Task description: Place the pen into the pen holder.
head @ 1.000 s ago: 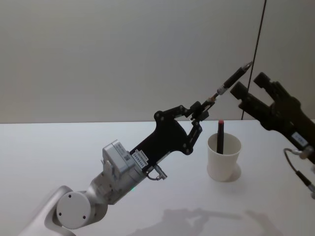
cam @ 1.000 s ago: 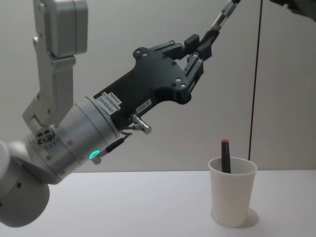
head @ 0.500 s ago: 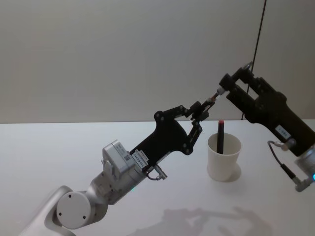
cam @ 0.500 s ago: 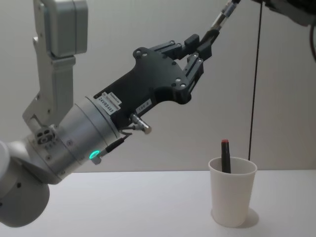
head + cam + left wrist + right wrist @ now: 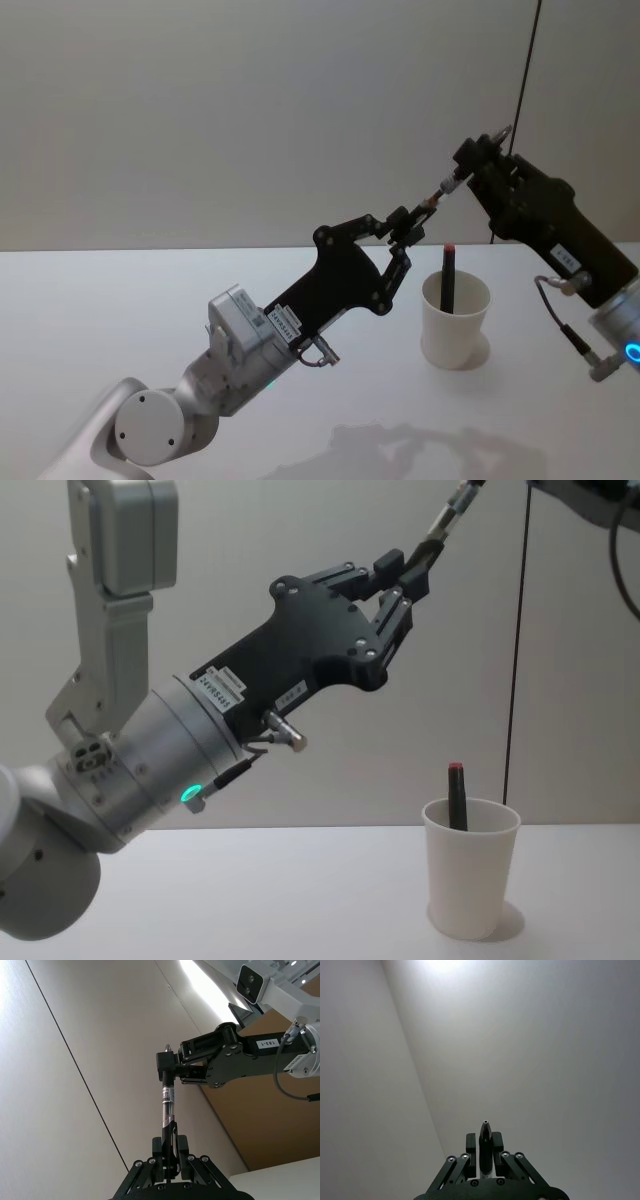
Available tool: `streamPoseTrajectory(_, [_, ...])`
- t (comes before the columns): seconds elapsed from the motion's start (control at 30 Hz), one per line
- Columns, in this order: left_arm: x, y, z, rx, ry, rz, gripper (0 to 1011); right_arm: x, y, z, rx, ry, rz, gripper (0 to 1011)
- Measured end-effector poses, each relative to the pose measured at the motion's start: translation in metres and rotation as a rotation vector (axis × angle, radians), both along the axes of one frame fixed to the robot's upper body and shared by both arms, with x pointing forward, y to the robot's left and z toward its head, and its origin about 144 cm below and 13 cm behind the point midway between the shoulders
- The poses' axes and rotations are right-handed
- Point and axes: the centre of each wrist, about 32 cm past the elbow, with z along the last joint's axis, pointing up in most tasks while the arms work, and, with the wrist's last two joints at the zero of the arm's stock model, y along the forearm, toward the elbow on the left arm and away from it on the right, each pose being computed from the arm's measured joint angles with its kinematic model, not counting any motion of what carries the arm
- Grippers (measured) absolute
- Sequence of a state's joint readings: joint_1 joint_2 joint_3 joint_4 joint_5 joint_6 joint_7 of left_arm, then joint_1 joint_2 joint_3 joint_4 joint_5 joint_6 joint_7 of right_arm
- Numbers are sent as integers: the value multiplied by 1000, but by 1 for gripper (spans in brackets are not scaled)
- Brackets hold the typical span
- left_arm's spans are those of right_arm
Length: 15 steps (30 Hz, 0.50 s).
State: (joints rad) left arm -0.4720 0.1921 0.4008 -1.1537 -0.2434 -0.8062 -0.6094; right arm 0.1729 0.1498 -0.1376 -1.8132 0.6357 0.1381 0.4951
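A slim dark pen [image 5: 441, 189] with a silver band hangs slanted in the air above the table. My left gripper [image 5: 408, 231] is shut on its lower end, left of and above the pen holder [image 5: 455, 324]. My right gripper [image 5: 472, 158] is shut on the pen's upper end, with the tip [image 5: 484, 1130] poking out between its fingers. The pen holder is a white paper cup standing upright on the table [image 5: 120, 320], and a dark pen with a red end [image 5: 448, 274] stands in it. The chest view shows the left gripper [image 5: 408, 572] high above the cup [image 5: 470, 878].
A thin dark vertical line [image 5: 526, 70] runs down the pale wall behind the cup. The white table spreads wide to the left and in front of the cup. The right arm [image 5: 590, 290] hangs above the table's right side.
My right gripper moved in from the right and up along the pen, then its fingers shut on the pen's upper end. The left gripper and the cup stayed still.
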Motion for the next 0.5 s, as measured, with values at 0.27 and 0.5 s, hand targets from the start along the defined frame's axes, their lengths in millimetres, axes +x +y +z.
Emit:
streamPoseTrajectory(0.27, [0, 0, 0, 0, 0, 0, 183, 1, 1, 1, 9, 3, 1, 112])
streamPoseTrajectory(0.5, [0, 0, 0, 0, 0, 0, 231, 1, 1, 2, 15, 4, 2, 112])
